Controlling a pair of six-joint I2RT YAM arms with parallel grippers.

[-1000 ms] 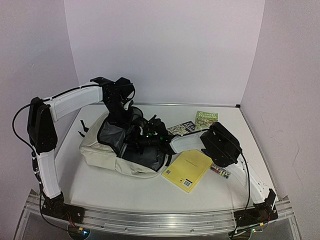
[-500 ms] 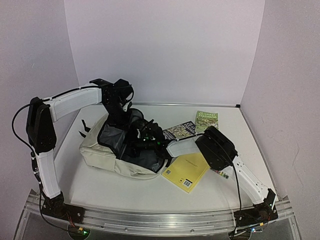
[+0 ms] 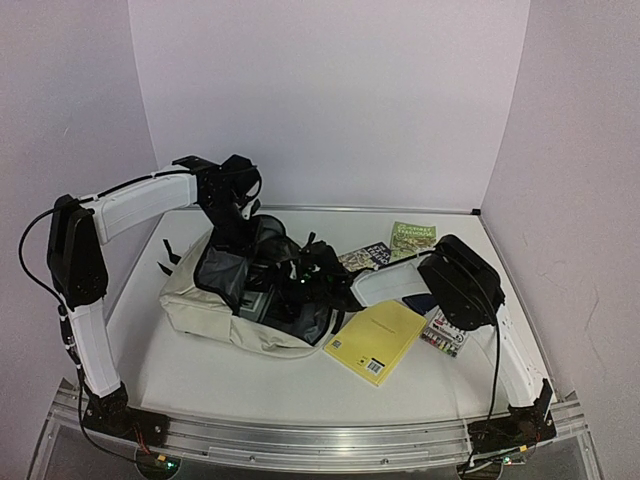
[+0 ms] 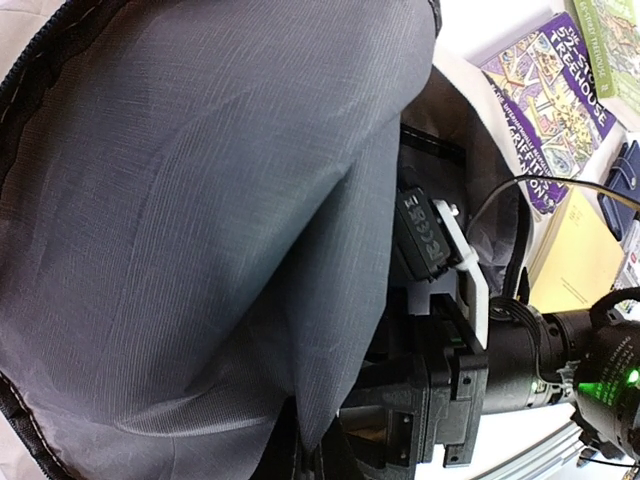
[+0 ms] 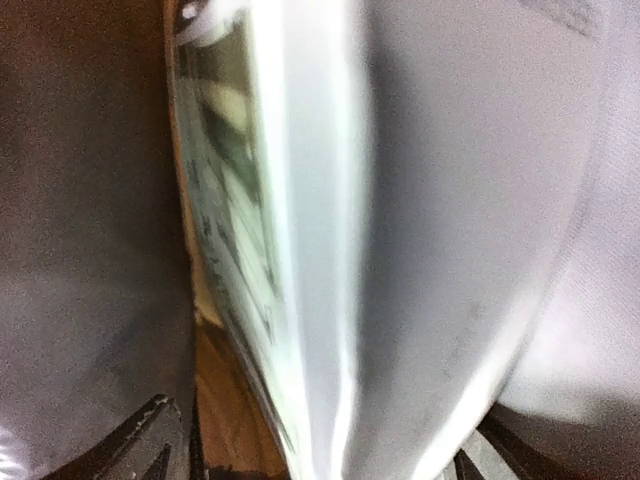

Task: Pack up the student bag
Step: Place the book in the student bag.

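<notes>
On the white table (image 3: 230, 385), the student bag (image 3: 200, 300) lies on its side with its mouth gaping, and both grippers are at that mouth. We see the left gripper (image 3: 243, 222) closed tight on the bag's upper flap, which is lifted, and the dark grey lining hangs right in front of its camera. The right gripper (image 3: 290, 284) is inside the opening, near the left gripper and on the side towards the arm bases. Its fingers (image 5: 150, 445) stand wide apart. A pale glossy flat item (image 5: 300, 250) lies between and ahead of them, too blurred for us to name or to say whether it touches them. Back along the right gripper's arm, outside the bag, a yellow book (image 3: 375, 340) lies just beside the bag's rim. Farther from both grippers, out to the right, lie a Treehouse paperback (image 3: 362, 258), a green booklet (image 3: 412, 240) and a pack of coloured markers (image 3: 443, 338).
</notes>
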